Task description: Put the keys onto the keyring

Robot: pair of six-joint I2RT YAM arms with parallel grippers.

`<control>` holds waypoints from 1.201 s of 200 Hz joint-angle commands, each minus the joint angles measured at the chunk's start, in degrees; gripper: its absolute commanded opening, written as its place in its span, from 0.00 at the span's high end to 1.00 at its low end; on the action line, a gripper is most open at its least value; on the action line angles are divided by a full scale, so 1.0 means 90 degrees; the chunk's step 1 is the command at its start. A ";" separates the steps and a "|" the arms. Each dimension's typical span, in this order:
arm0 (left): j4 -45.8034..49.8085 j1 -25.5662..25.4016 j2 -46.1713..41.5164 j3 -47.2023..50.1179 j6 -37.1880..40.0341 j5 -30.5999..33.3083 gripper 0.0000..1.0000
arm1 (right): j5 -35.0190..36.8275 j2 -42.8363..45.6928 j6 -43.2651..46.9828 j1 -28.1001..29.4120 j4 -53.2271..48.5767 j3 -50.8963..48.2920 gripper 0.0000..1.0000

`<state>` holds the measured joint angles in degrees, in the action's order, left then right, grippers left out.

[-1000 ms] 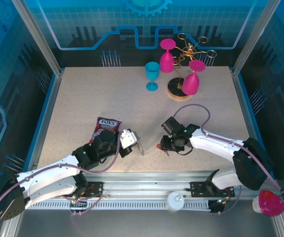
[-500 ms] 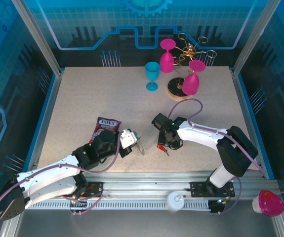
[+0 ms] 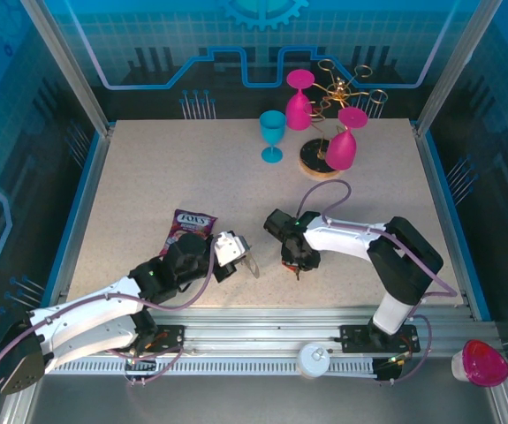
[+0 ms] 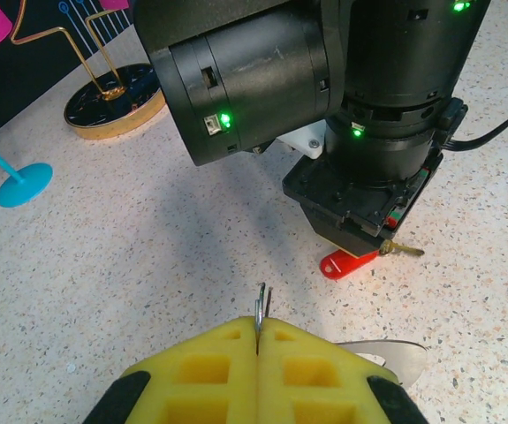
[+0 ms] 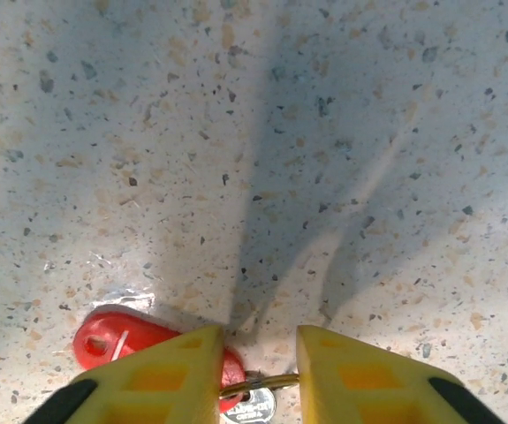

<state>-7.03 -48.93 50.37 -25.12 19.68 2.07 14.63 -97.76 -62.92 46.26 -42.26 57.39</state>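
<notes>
Near, holding side: the left pincer (image 4: 259, 331) has its pads pressed shut on a wire ring of the keyring (image 4: 261, 303), which stands upright above them. It is best kept motionless.
Just beyond: the keys (image 5: 130, 340) lie flat on the tabletop (image 5: 342, 132), red tag beside the metal piece.
Over them: the right pincer (image 5: 259, 353) has its jaws parted and its pads astride the small joining ring. No firm pinch is visible.
Grip, judged: close squarely and leave the metal end free.
Carry: lift slightly, then approach the held ring level.
Risk: the tag may skid away.
</notes>
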 commanded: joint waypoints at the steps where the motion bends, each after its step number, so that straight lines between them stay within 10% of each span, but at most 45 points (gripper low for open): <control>1: -0.0040 -0.0018 -0.0136 -0.0026 0.0108 -0.0143 1.00 | 0.0178 -0.0066 -0.0158 0.0108 -0.0291 0.0108 0.79; 67: -0.0030 -0.0013 -0.0147 -0.0024 0.0118 -0.0134 1.00 | 0.0289 0.0414 0.0119 0.0179 -0.0566 0.0128 0.93; 112: -0.0070 -0.0013 -0.0106 -0.0026 0.0108 -0.0164 1.00 | 0.0165 0.0542 -0.0017 0.0440 -0.0802 0.0217 0.60; 240: -0.0034 -0.0013 -0.0160 -0.0026 0.0128 -0.0152 1.00 | 0.0029 -0.0145 -0.0085 0.0612 -0.0412 0.0049 0.68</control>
<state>-6.61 -48.93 49.74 -25.12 19.88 1.65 14.57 -97.78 -62.78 51.72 -45.58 58.70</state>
